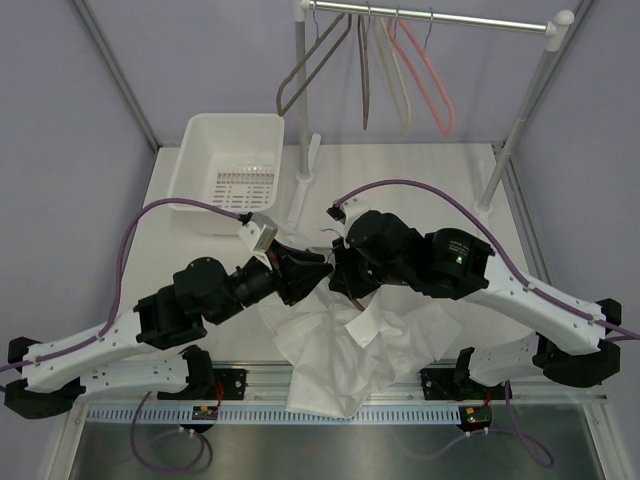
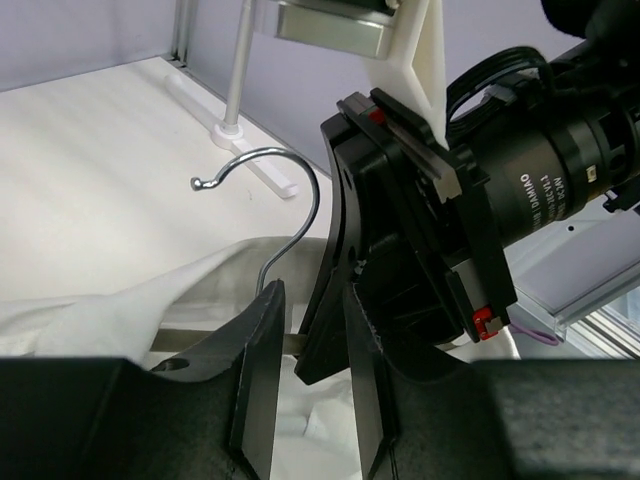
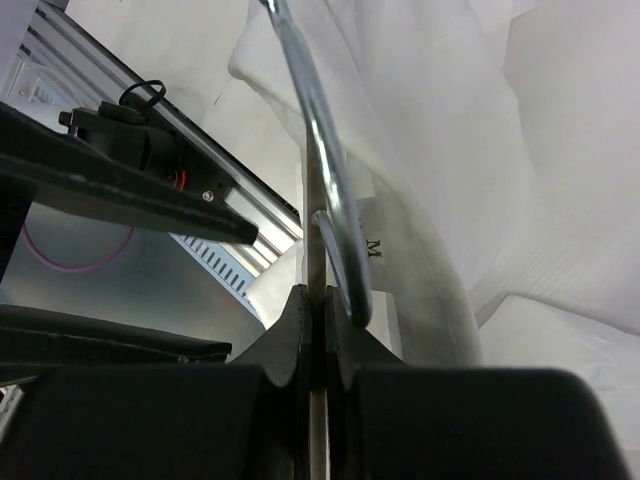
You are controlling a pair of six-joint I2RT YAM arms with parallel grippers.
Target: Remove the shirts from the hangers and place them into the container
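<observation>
— At upper left on the table [image 1: 440, 180], what do you count?
— One white container [image 1: 215, 125]. Right of it, at centre, is the left gripper [image 2: 308, 330], its fingers parted just short of one hanger [image 3: 322, 150].
— And the shirt?
— One white shirt [image 1: 340, 360], crumpled on the table at lower centre, spilling over the near edge, well apart from the container.
— The right gripper?
— The right gripper [image 3: 315, 300] is clamped tight on that same hanger, just below its metal hook.
— Upper right?
— Four hangers [image 1: 402, 95] on one rail [image 1: 450, 20], by my count; they overlap.
</observation>
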